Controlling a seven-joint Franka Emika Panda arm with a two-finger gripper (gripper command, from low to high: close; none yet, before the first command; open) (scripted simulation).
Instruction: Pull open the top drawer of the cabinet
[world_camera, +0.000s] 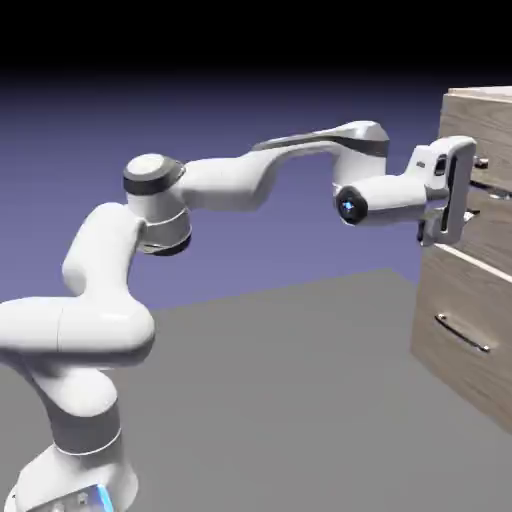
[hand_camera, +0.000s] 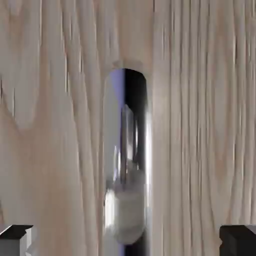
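Note:
The cabinet (world_camera: 455, 290) stands at the right edge of the exterior view, light wood grain with stacked drawer fronts. My gripper (world_camera: 471, 190) is pressed up to the top drawer (world_camera: 490, 125), level with its handle. In the hand view the top drawer's wood (hand_camera: 200, 100) fills the picture. Its shiny dark metal bar handle (hand_camera: 126, 150) runs down the middle. My gripper (hand_camera: 127, 242) is open, with one grey fingertip (hand_camera: 15, 239) far to the left of the bar and the other at the right. Neither fingertip touches the bar.
A lower drawer front with the same kind of bar handle (world_camera: 462, 333) sits beneath the hand. The arm's elbow (world_camera: 155, 190) rises at the left over the grey table (world_camera: 280, 400).

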